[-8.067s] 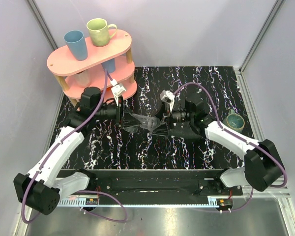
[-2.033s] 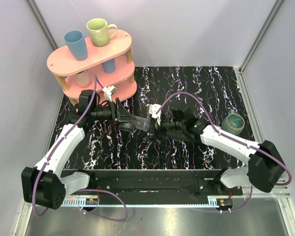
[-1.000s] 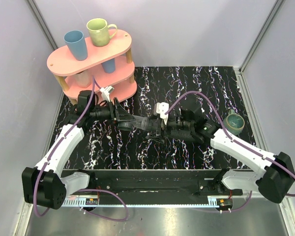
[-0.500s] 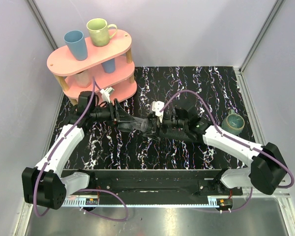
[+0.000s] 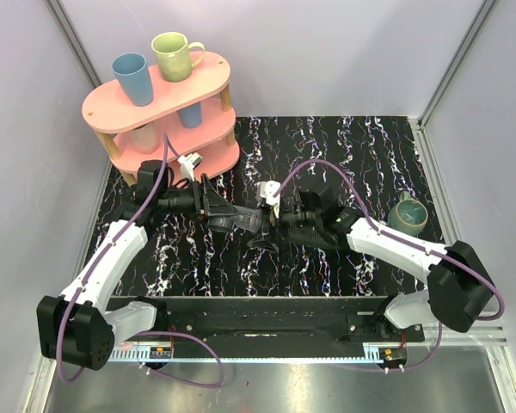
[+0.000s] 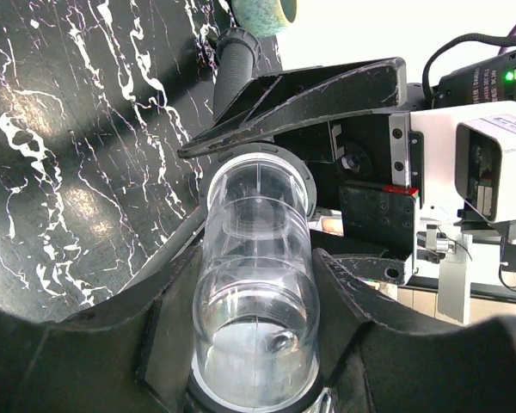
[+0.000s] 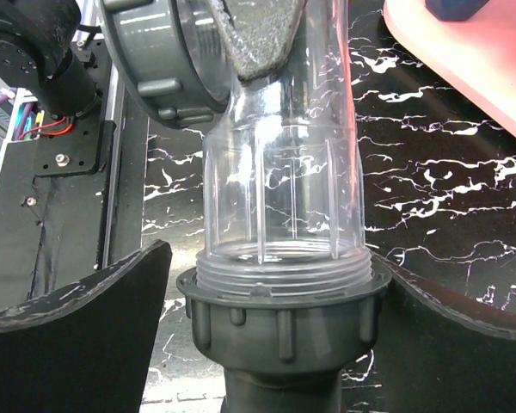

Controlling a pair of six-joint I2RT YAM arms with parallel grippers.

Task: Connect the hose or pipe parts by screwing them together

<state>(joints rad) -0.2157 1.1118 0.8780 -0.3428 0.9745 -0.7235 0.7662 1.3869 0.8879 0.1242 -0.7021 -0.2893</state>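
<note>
The clear tube [image 6: 254, 284] was held above the middle of the black, white-veined worktop [image 5: 344, 146], between the two robot arms. The left pincer [image 5: 232, 218] was closed tight on it. One black finger pressed against each side of the tube near its left end, where a grey ribbed ring [image 7: 150, 60] sat around it.

At the tube's other end was a grey collar [image 7: 284, 301], with the tube's threaded bands showing just above the collar's rim. A black ribbed hose [image 6: 234, 64] ran on beyond that collar, pointing towards a teal mug [image 5: 408, 213] that stood on the worktop near the right edge. From overhead, much of the hose was visible alongside the right pincer.

The right pincer [image 7: 275, 258] stood wide. Its two fingers were on either side of the grey collar and just beside it, not visibly pressing on it.

Seen from above, both arms reached inward from the near edge, their wrists almost facing each other. The tube, collar and hose formed one line between them. A purple cable [image 5: 322, 162] arched over the right arm.

At the far left corner stood a pink three-tier shelf [image 5: 155, 107]. A blue cup [image 5: 131, 77] and a pale green mug [image 5: 176, 56] sat on its top tier, well apart from the tube.
</note>
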